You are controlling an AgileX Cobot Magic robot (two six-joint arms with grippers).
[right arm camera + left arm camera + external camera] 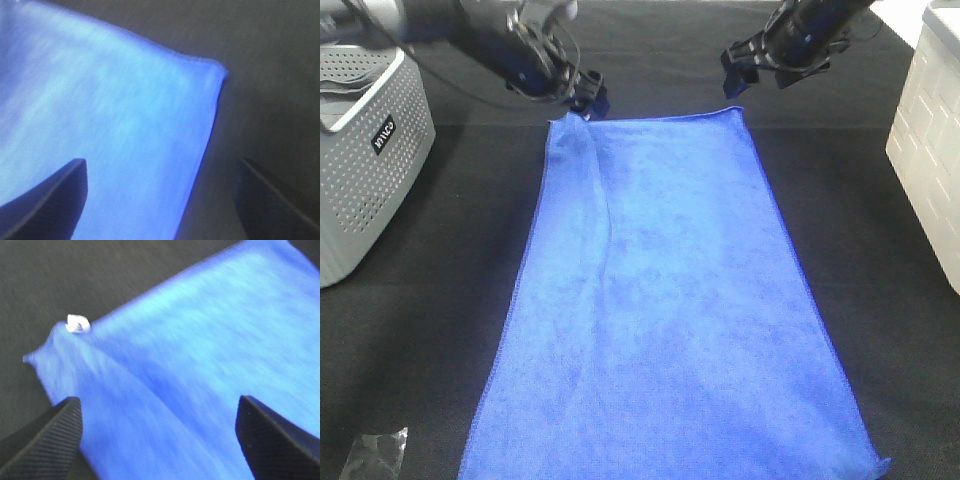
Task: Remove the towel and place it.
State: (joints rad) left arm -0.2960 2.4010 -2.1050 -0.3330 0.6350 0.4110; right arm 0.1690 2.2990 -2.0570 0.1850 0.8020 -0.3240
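We see the towel [670, 300] spread flat on the black table [410, 350], long axis running from the arms toward the camera. Both the left gripper [588, 100] and right gripper [740, 62] gape wide, empty, above its far corners.

Black cloth-covered table [410, 330] under everything. Spread flat across the middle, from 12 o'clock down to 6 o'clock: blue towel [670, 310], a raised fold along its 11 o'clock corner, a small white tag [77, 323] at that corner. At 9 o'clock, touching the tabletop: grey perforated basket [365, 170], cut off by the picture's edge. At 3 o'clock: white box [930, 150], also partly out of view. At 7 o'clock, near the towel's lower corner but apart from it: small crumpled clear wrapper [375, 455].
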